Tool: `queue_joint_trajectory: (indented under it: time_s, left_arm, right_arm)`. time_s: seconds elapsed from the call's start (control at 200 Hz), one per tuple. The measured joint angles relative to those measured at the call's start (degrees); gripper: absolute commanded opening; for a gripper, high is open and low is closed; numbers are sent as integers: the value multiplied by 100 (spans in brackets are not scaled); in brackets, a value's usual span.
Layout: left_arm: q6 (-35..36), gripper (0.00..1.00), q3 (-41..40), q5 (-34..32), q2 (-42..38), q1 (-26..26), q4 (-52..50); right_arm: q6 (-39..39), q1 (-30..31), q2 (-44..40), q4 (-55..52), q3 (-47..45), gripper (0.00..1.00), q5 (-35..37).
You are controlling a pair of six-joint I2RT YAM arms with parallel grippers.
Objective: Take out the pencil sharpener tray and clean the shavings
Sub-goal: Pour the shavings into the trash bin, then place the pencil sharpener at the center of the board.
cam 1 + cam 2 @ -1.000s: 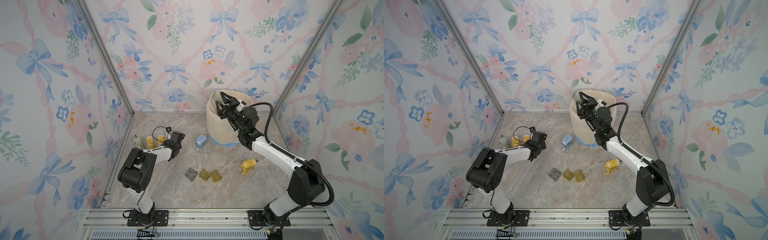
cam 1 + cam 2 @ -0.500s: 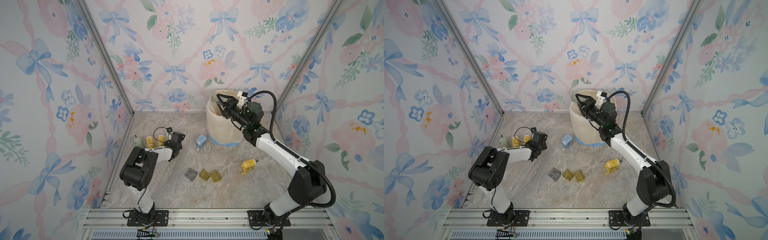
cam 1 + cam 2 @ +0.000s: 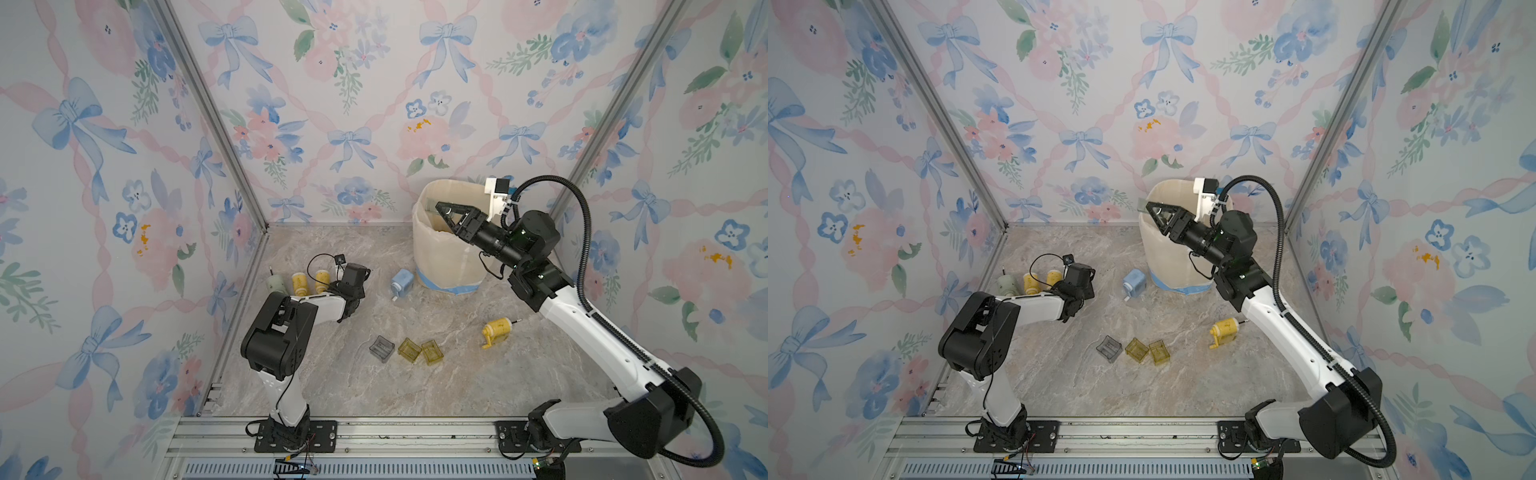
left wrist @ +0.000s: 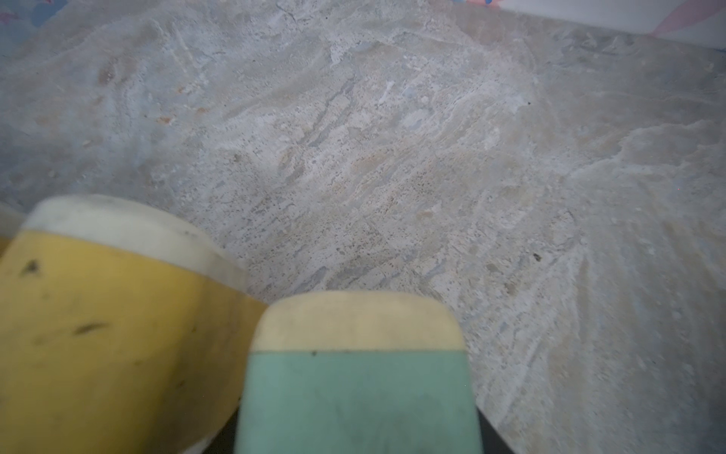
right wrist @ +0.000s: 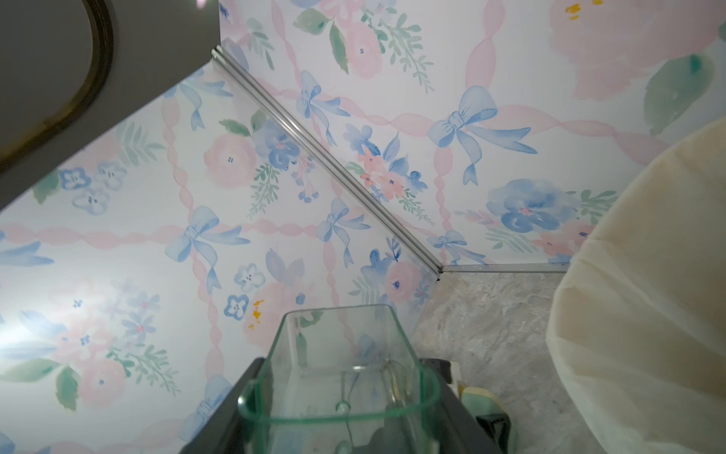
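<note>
The gray table (image 3: 415, 386) has a tall cream bin (image 3: 444, 262) at the back. The right gripper (image 3: 451, 214) is up at the bin's open top and pinches a clear tray (image 5: 341, 377). The left gripper (image 3: 336, 286) sits low, just beside a yellow sharpener (image 4: 98, 334). It is about half open. A blue sharpener (image 3: 401, 282) lies near the bin. Three small trays (image 3: 409, 351) sit in a row in the middle.

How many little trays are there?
4. A grey tray and two yellow trays lie in a row on the floor; the right pincer holds a clear tray above the bin. More may hide inside the bin.
</note>
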Motion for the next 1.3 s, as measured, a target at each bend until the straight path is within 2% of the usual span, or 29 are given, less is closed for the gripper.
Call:
queue_joint_trajectory:
  time_s: [0.12, 0.33, 0.48, 0.86, 1.3]
  left_arm:
    - [0, 41, 0, 0, 0, 0, 2]
    - [0, 57, 0, 0, 0, 0, 0]
    - [7, 60, -2, -2, -2, -2, 2]
    - [44, 66, -109, -57, -144, -57, -13]
    - [66, 69, -142, -66, -706, -103, -20]
  right_arm:
    - [-811, 188, -433, -481, -225, 41, 87]
    - [-1777, 282, -846, -1152, -811, 41, 378]
    - [-2256, 431, -1051, -1486, -1163, 41, 599]
    - [-2782, 616, -1484, -1727, -1904, 41, 890]
    - [-2870, 754, -1818, -1663, -2953, 40, 1318]
